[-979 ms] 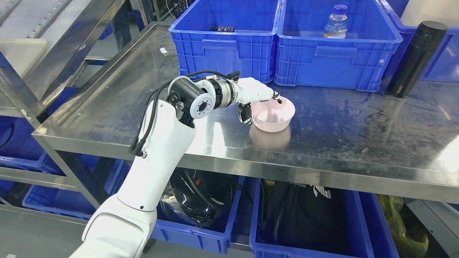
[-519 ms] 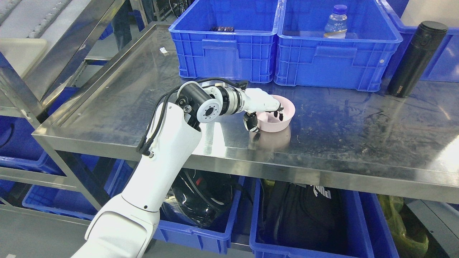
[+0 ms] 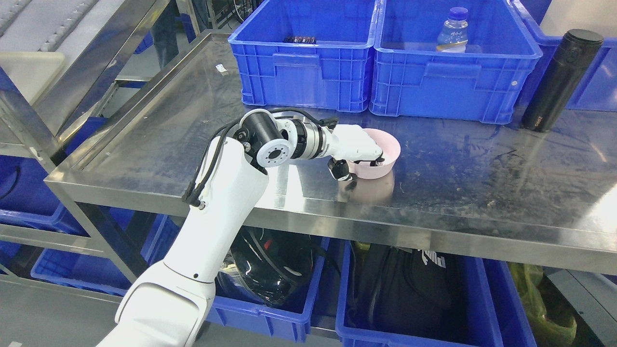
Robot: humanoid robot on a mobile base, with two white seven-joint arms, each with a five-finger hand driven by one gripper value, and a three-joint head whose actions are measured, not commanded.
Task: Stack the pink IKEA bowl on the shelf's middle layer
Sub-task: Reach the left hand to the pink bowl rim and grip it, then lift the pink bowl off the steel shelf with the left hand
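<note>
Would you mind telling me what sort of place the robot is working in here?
Probably a storeroom or a lab set up like one: a stainless steel shelf, rows of blue plastic crates above and below, and loose items in them, such as a water bottle.

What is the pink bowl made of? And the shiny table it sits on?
The pink bowl looks like smooth matte plastic: even colour, soft sheen, no glints. The table looks like stainless steel: grey, scuffed, and it mirrors the bowl and blue crates.
</note>
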